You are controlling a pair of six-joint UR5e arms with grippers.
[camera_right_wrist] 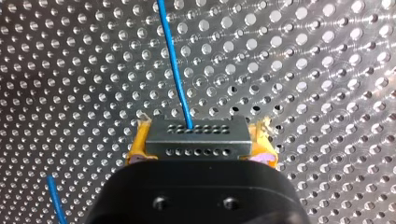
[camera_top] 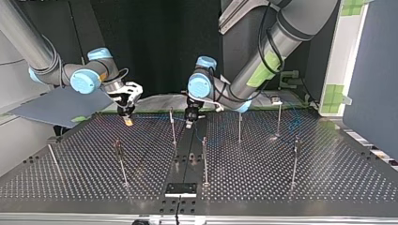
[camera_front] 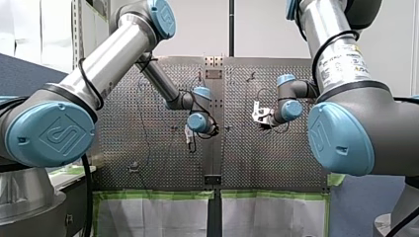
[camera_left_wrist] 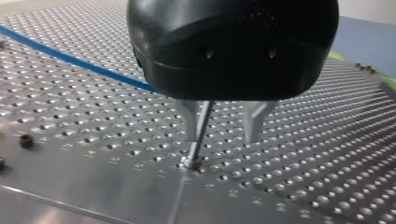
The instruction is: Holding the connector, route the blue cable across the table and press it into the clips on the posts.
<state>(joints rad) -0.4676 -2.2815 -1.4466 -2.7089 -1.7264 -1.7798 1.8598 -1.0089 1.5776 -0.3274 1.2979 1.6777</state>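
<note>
Grey connector (camera_right_wrist: pixel 196 136) close up, clamped between the yellow pads of my right gripper (camera_right_wrist: pixel 201 143). Blue cable (camera_right_wrist: pixel 173 65) leaves its face and runs off over the perforated surface (camera_right_wrist: pixel 327 70). My left gripper (camera_left_wrist: pixel 223 126) has its metal fingers spread, a thin post (camera_left_wrist: pixel 200 130) standing between them (nearer one finger). The cable runs above the surface to the gripper's body.

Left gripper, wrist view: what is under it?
Under my left gripper a thin post rises from the perforated table between the open fingers, close to one. The gripper's body covers the post's top, so any clip there is unseen.
</note>
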